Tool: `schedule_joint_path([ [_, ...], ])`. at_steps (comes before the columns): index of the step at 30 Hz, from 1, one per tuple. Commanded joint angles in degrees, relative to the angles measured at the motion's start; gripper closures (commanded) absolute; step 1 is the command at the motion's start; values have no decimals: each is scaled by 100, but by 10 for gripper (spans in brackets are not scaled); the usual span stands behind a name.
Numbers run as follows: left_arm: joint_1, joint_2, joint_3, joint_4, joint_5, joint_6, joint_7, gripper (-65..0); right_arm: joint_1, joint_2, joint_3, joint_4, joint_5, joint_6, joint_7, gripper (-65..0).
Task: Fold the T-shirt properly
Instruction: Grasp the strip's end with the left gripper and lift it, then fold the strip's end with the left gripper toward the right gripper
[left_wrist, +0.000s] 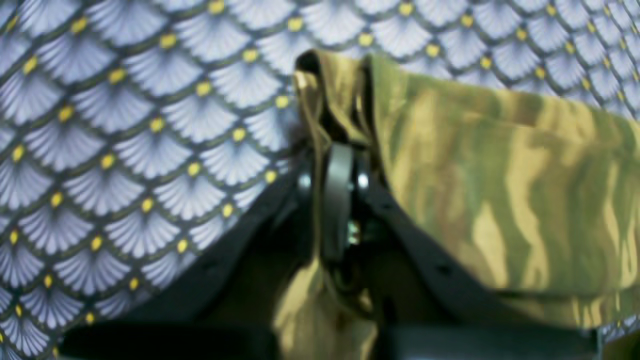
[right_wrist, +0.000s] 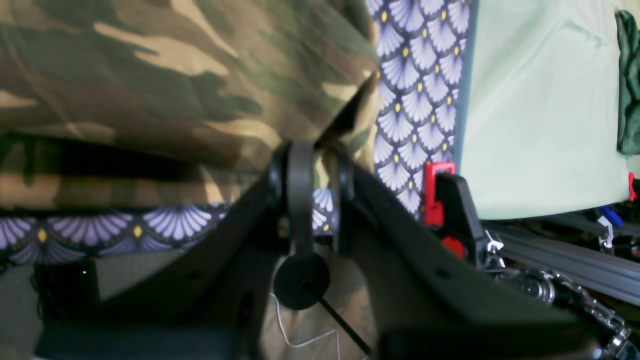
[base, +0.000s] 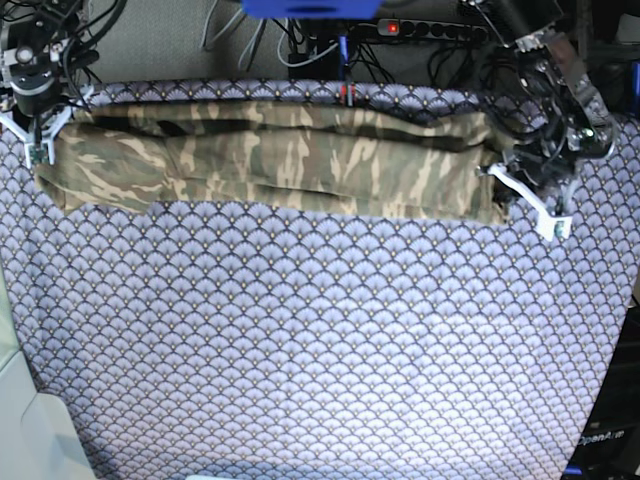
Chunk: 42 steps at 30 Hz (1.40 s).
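Note:
The camouflage T-shirt (base: 280, 160) lies folded into a long band across the far part of the table. At its right end in the base view, my left gripper (base: 497, 170) is shut on the cloth. In the left wrist view the fingers (left_wrist: 337, 190) pinch a bunched fold of the T-shirt (left_wrist: 500, 175), lifted a little off the tablecloth. My right gripper (base: 42, 140) is at the band's left end. In the right wrist view its narrow-set fingers (right_wrist: 300, 185) are empty above the T-shirt's (right_wrist: 150, 75) corner edge.
The purple-grey fan-scale tablecloth (base: 300, 350) covers the whole table. Cables and a power strip (base: 430, 28) run behind the far edge. A red and black clamp (right_wrist: 437, 195) and a pale green surface (right_wrist: 540, 110) lie beyond the table's side by my right gripper.

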Motion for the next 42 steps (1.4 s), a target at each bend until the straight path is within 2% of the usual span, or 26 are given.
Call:
schedule_joint_path([
  [1,-31,-72,-110,150,-26,-20,-45,0,-19,57,18,89,16,-29,76,-49],
  [7,-330,-98,-796,238,-26,-20,25,0,-37,57,18,89,16,-29,76,-49],
  [14,-770,-582,-1288,-316,-26,-29,201,0,-37,57,18,89,16,-29,76,-49],
  [19,-990,-898,-1350,-729,-26,-29,157,0,-37,57,18,89,16,-29,76,-49],
  [22,-1121,-969,-1350,-720,-26,-29,201,0,-37,48,18,89,16,-29,76,-49],
  [25,-1104,-784,-1227,-219,-26,-29,342,0,-19,48,18,89,16,-29,76,-49],
  [30,-629,200,-348,1319,18,50,412,0,-11,48,-105,81,16,-29,68,-49],
  [33,-462,675,241,1645,27,59,421,0,-11,48,-131,81,16,-29,50,-49],
  [34,-462,781,470,1627,27,129,439,0,-11,39,-131,81,16,-29,50,-49],
  [37,-409,1000,1226,1478,18,665,377,0,-19,39,-131,81,16,-29,50,-49],
  [40,-418,1026,2000,1223,-8,1008,333,0,-19,39,-131,45,16,-29,32,-49],
  [42,-383,1026,2518,1108,-17,1193,34,0,-11,39,-114,-42,16,-29,41,-49],
])
